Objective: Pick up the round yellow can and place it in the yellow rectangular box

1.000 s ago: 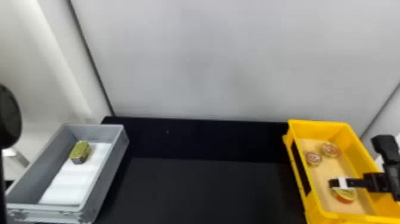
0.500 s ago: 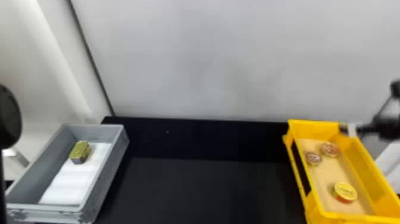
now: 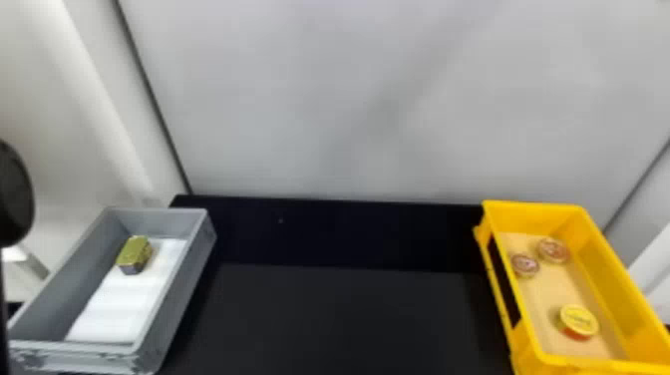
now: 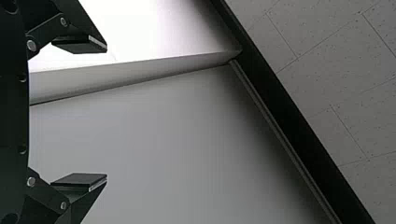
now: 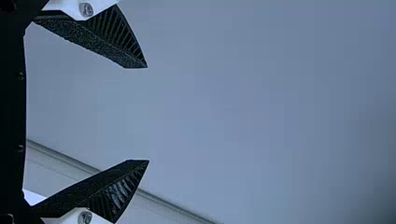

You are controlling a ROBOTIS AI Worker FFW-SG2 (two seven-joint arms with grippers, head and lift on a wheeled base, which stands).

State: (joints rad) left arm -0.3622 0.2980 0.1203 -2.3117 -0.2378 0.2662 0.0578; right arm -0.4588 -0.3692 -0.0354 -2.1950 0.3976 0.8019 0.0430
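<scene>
The round yellow can [image 3: 579, 321] rests on the tan floor of the yellow rectangular box [image 3: 533, 209], toward its near end, at the right of the head view. Nothing touches the can. In the right wrist view my right gripper [image 5: 148, 114] is open, its fingers wide apart with only a plain pale wall beyond them. My left gripper [image 4: 107, 112] stands open and idle in the left wrist view, facing walls and a tiled ceiling.
Two reddish round cans [image 3: 553, 250] lie farther back in the yellow box. At the left, a grey box [image 3: 189, 279] holds a gold-green block [image 3: 134, 254] and a white sheet [image 3: 119, 304]. A black table [image 3: 339, 319] spans between the boxes, with a pale wall behind.
My right gripper has let go of the yellow can, risen away from the box toward the right and left the head view. The can stays in the box.
</scene>
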